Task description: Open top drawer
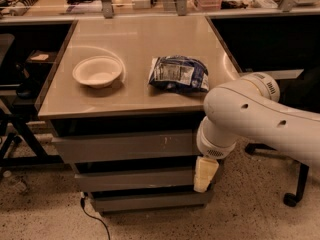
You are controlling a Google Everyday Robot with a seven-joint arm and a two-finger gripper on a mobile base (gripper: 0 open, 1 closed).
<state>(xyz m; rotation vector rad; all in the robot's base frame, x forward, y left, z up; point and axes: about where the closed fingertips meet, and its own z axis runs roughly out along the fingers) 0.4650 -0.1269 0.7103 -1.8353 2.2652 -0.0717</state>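
Claw point(205, 174) hangs just below the right end of the top drawer point(125, 146) — how open, we cannot tell.
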